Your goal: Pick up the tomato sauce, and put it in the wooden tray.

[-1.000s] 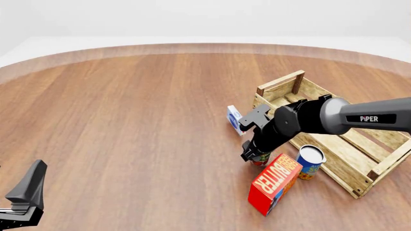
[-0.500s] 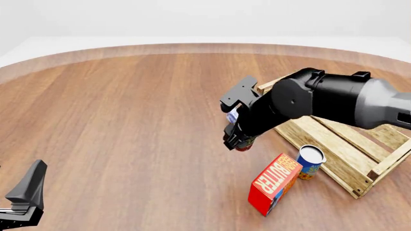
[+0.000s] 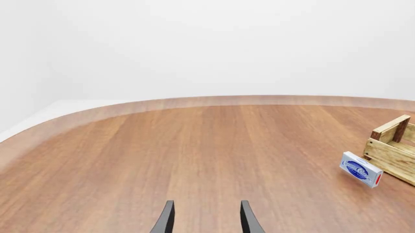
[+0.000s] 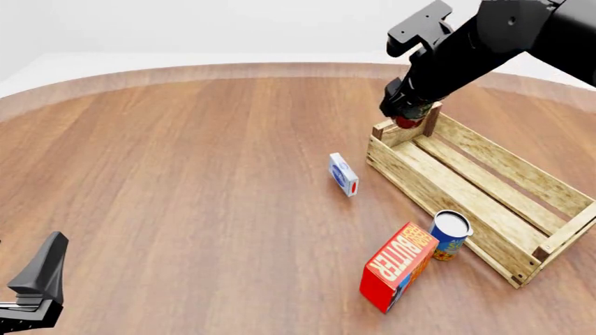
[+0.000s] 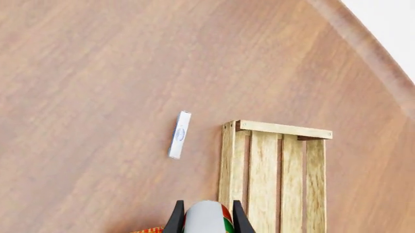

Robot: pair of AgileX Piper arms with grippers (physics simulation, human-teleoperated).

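Observation:
My right gripper (image 4: pixel 403 112) is shut on the tomato sauce (image 4: pixel 407 121), a small red-labelled can, and holds it high above the far left corner of the wooden tray (image 4: pixel 423 183). In the right wrist view the can's silver top (image 5: pixel 205 218) sits between the fingers, with the slatted tray (image 5: pixel 267 170) far below. My left gripper (image 3: pixel 206 221) is open and empty, low over the table at the near left; its body shows in the front view (image 4: pixel 38 283).
A small white-and-blue box (image 4: pixel 343 174) stands left of the tray. A blue-and-yellow can (image 4: pixel 451 234) and a red BUTTER box (image 4: pixel 398 266) sit by the tray's near side. The table's curved edge (image 4: pixel 233 70) runs along the back.
My right gripper has lifted the tomato sauce off the table beside the BUTTER box and carried it up and toward the far right, over the tray's far corner. The left arm has not moved.

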